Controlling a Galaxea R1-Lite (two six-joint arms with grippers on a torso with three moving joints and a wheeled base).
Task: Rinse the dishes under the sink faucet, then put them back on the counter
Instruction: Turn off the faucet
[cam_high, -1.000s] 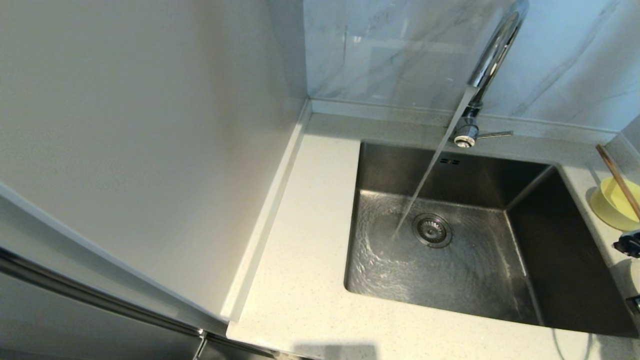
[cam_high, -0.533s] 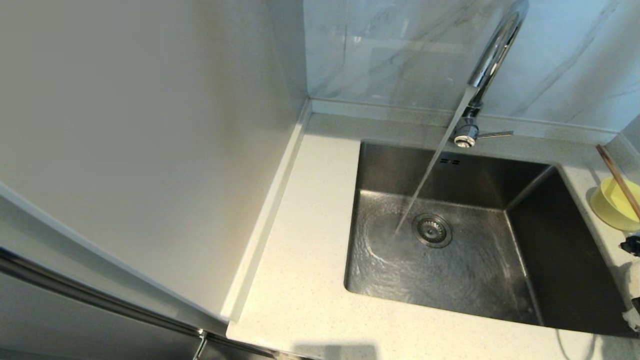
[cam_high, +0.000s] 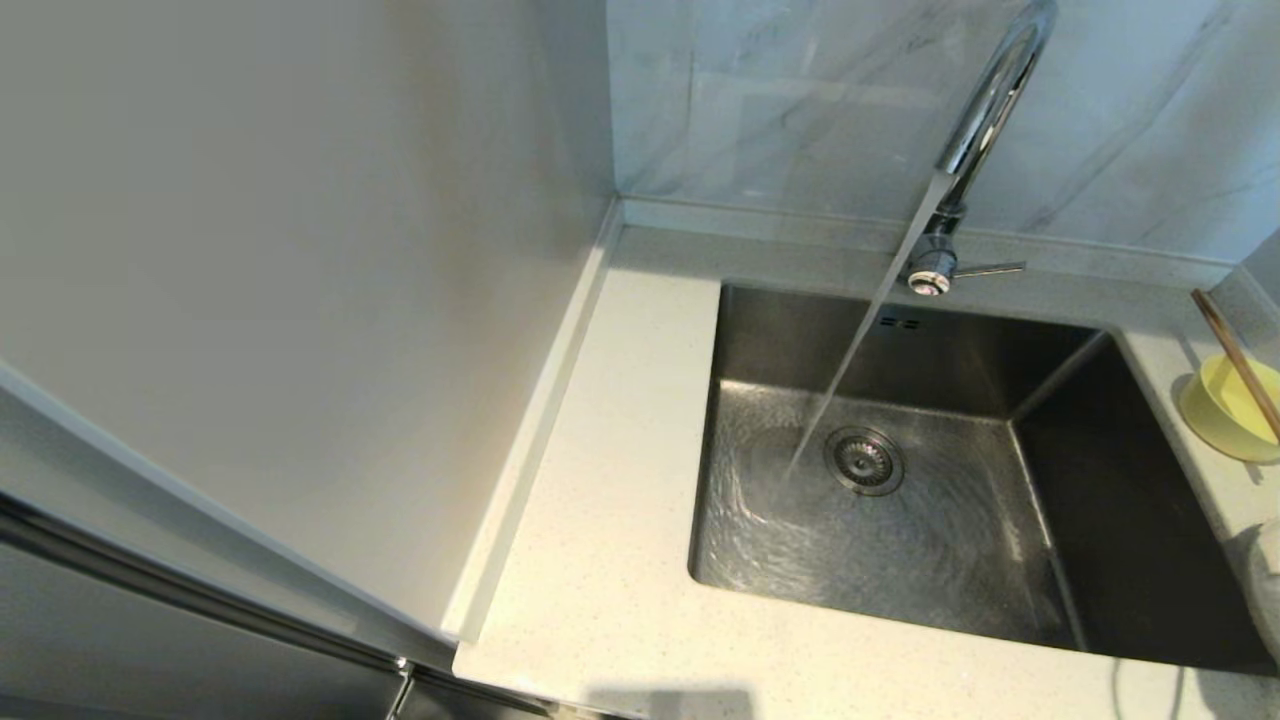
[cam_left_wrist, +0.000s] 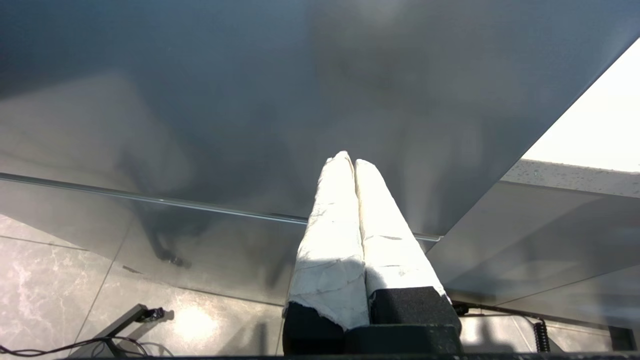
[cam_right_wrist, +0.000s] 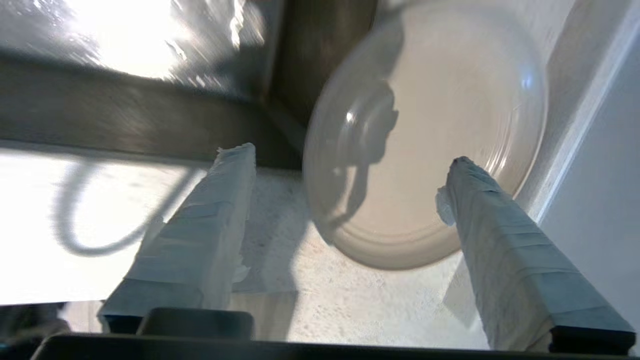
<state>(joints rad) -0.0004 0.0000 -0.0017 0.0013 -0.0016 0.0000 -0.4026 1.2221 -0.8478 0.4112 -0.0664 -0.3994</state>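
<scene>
1. Over the right counter (cam_right_wrist: 320, 295), near side, right gripper (cam_right_wrist: 350, 155) hangs above the plate (cam_right_wrist: 425, 130), fingers spread wide, holding nothing.
2. Right wrist view: wrapped fingers (cam_right_wrist: 200, 220) sit either side of the plate's near rim, one over bare counter, the other over the rim. Contact with the plate can't be told.
3. Right gripper is out of the head view.
4. Left gripper (cam_left_wrist: 354, 162) parked low, off the counter, pointing at a dark glossy cabinet front (cam_left_wrist: 250, 100); white-wrapped fingers pressed together, nothing between them.
5. Left arm not seen in the head view.
6. Plate: cream-white, round, ridged rim, lying flat on the counter just right of the sink (cam_high: 1130, 480), edge close to the sink's lip; partly shadowed by the gripper.
7. Plate shows in the head view only as a pale sliver at the right edge.
8. Bowl (cam_high: 1225, 410): pale yellow, upright on the right counter, farther back than the plate, near the back edge.
9. Chopsticks (cam_high: 1235, 360): brown, leaning in the bowl, tips sticking out toward far left.
10. Faucet (cam_high: 985, 110) running; water stream (cam_high: 860, 330) falls into the sink just left of the drain (cam_high: 865, 460), rippling over the floor.
</scene>
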